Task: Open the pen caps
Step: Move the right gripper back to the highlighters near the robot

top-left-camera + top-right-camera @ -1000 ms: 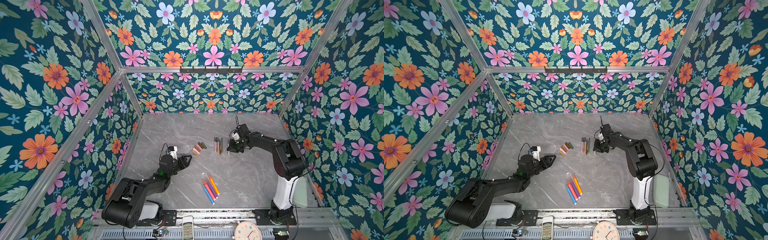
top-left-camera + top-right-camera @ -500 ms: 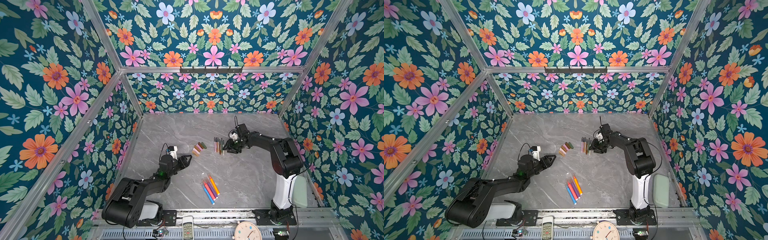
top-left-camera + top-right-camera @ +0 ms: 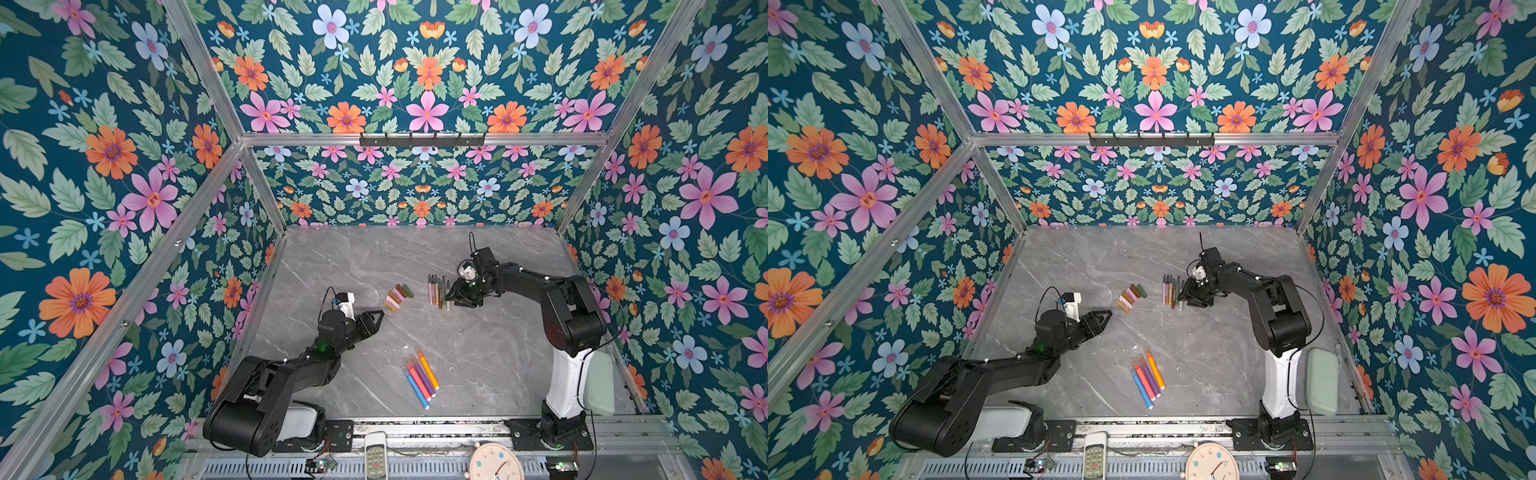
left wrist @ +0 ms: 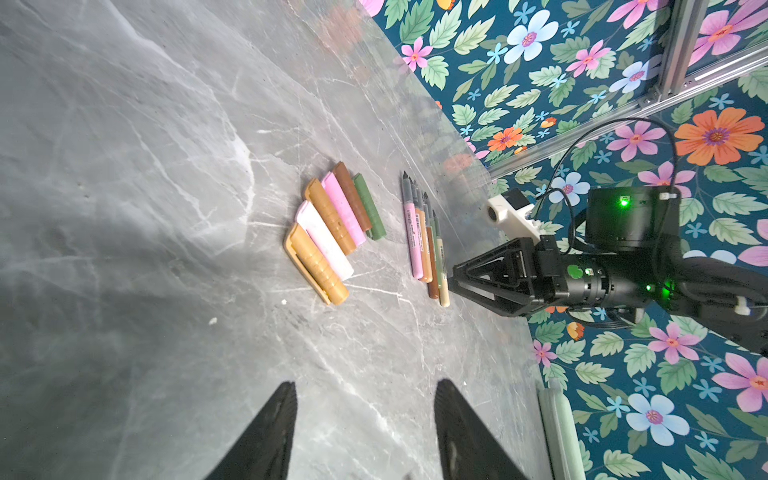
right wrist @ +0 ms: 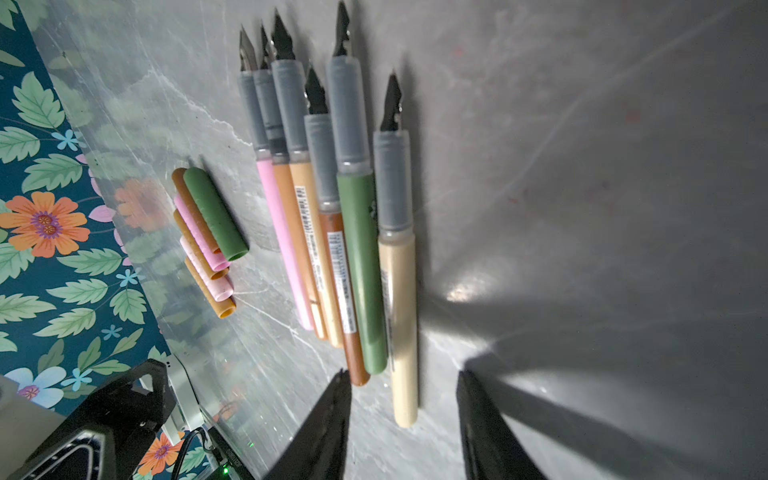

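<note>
We found the right end effector (image 3: 455,300) newly opened, empty, its jaws flanking the beige pen (image 5: 399,291) on the worktop (image 3: 478,353); the left end effector (image 3: 376,318) stayed half-open, empty.

we see our right gripper (image 3: 453,300) beside the uncapped pens (image 3: 438,290), the pen caps (image 3: 398,296) between those and our left gripper (image 3: 377,319).

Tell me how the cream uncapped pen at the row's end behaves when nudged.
The slim round cream plastic pen probably rolls sideways: smooth barrel on polished grey marble tabletop. Likely stiff and light: thin straight tube. Its exposed black tip may smear.
</note>
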Controlling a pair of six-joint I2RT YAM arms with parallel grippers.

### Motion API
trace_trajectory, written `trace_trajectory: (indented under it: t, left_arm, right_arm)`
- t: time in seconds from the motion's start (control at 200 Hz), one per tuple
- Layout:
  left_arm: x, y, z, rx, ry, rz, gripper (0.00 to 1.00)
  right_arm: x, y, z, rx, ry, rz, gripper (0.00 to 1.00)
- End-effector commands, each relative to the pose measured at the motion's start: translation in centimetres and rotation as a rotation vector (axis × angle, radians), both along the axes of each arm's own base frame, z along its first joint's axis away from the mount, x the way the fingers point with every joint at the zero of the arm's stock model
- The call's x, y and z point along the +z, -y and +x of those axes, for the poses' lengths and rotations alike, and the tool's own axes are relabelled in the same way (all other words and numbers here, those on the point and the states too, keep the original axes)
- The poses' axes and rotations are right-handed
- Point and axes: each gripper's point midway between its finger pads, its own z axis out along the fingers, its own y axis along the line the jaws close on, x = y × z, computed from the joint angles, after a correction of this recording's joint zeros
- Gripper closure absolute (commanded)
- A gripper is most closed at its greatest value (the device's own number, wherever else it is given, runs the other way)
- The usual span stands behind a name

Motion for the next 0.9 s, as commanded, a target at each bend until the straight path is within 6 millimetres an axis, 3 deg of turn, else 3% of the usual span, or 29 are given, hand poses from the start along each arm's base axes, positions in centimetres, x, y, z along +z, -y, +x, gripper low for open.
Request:
trace_trajectory:
  t: [0.0,0.16,0.3,0.51,0.665,0.775,0.78,0.79,0.795,0.805,0.815,0.895]
  left_arm:
    - [0.7,0.1,0.1,0.000,0.026,-0.014,0.44]
    - [1.0,0.0,0.0,0.001,0.038,-0.019,0.42]
    - [1.3,-0.3,-0.2,0.011,0.056,-0.019,0.40]
    - [1.7,-0.3,-0.4,0.015,0.075,-0.037,0.40]
    - [2.3,-0.6,-0.6,0.030,0.098,-0.049,0.40]
    - [2.3,-0.9,-0.9,0.040,0.106,-0.050,0.39]
    - [2.3,-0.9,-0.9,0.039,0.107,-0.050,0.39]
    - [2.3,-0.9,-0.9,0.041,0.106,-0.051,0.39]
    - [2.3,-0.9,-0.9,0.041,0.107,-0.052,0.39]
    - [2.3,-0.9,-0.9,0.041,0.107,-0.051,0.39]
    - [2.3,-0.9,-1.0,0.040,0.107,-0.053,0.39]
    - [2.3,-0.9,-1.3,0.034,0.110,-0.066,0.39]
  right_arm:
    - [0.7,-0.1,-0.3,0.011,-0.002,0.011,0.56]
    - [2.1,0.4,-0.9,0.000,0.028,0.000,0.56]
    - [3.0,1.0,-3.6,-0.027,0.034,0.002,0.57]
    - [3.4,0.3,-12.3,0.071,0.081,-0.136,0.58]
    - [3.7,-1.4,-19.2,0.196,0.155,-0.268,0.58]
    - [4.7,-2.1,-22.1,0.220,0.182,-0.264,0.56]
    - [4.7,-2.1,-22.2,0.219,0.179,-0.263,0.52]
    - [4.8,-2.1,-22.3,0.214,0.177,-0.260,0.35]
    - [4.8,-2.0,-22.4,0.214,0.176,-0.258,0.35]
    - [4.8,-2.0,-22.5,0.209,0.174,-0.255,0.15]
    - [4.9,-1.9,-22.6,0.204,0.172,-0.251,0.05]
    - [5.4,-1.3,-23.2,0.178,0.190,-0.212,0.01]
